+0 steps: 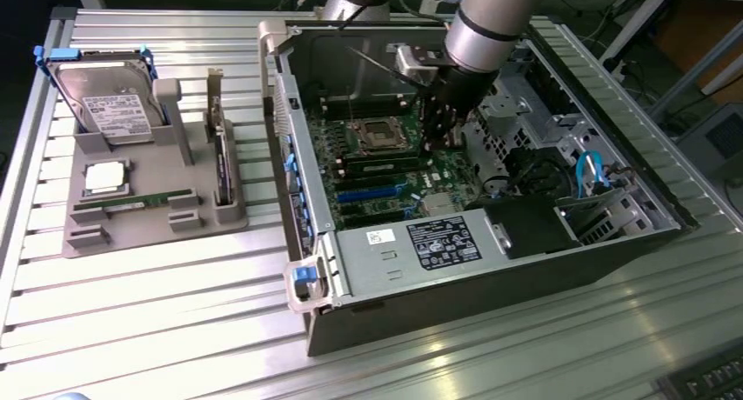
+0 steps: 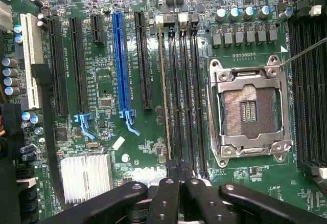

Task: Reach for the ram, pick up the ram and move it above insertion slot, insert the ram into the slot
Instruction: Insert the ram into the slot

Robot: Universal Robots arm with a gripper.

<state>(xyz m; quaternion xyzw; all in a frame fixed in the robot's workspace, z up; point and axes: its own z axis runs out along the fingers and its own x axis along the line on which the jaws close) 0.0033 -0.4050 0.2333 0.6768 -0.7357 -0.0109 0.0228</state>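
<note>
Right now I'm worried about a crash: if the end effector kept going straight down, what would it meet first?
Probably the memory slots beside the processor socket; the end effector is shut above them, depth unclear.

Pincer (image 2: pixel 178 183) closed, pointing downward

A ribbed aluminium table (image 1: pixel 151 296) carries an open computer case (image 1: pixel 488 278); a grey parts holder (image 1: pixel 151 217) lies beside the case, on the exterior view's left.
</note>
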